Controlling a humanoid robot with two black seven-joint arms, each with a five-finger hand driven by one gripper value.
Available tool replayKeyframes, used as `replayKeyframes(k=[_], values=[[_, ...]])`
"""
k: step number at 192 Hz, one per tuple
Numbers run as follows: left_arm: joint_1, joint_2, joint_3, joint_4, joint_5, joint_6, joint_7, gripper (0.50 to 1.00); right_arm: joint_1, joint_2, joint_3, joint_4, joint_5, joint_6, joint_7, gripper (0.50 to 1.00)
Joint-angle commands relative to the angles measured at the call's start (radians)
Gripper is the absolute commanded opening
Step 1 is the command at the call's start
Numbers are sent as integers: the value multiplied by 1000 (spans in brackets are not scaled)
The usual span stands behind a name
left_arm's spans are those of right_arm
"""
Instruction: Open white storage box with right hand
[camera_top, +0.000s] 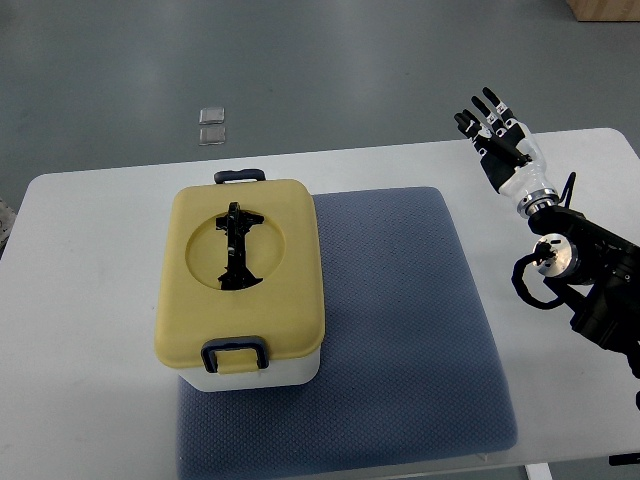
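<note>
One white storage box (243, 285) with yellow lid still latched, on the blue mat (400, 330) at the surface's left, front clasp (234, 355) facing the robot for easy reach. Right hand (500, 140) well apart at the far right edge, fingers spread, holding nothing.

Here's the right hand (503, 142): a white shell over the palm, with black fingers (487, 103) carrying pale bands at the joints. Behind it sits a silver metal wrist ring (533, 197), then a chunky black forearm (592, 272) with a round silver disc (552, 258) and thin black cables looping alongside.
</note>
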Motion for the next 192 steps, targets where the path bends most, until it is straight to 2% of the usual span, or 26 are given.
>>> replayKeyframes(k=[1, 192], values=[[0, 0, 4, 2, 0, 0, 0, 1000, 0, 0, 0, 0, 0, 0, 0, 930], [-7, 0, -2, 3, -2, 0, 0, 1000, 3, -2, 0, 0, 0, -11, 0, 930]])
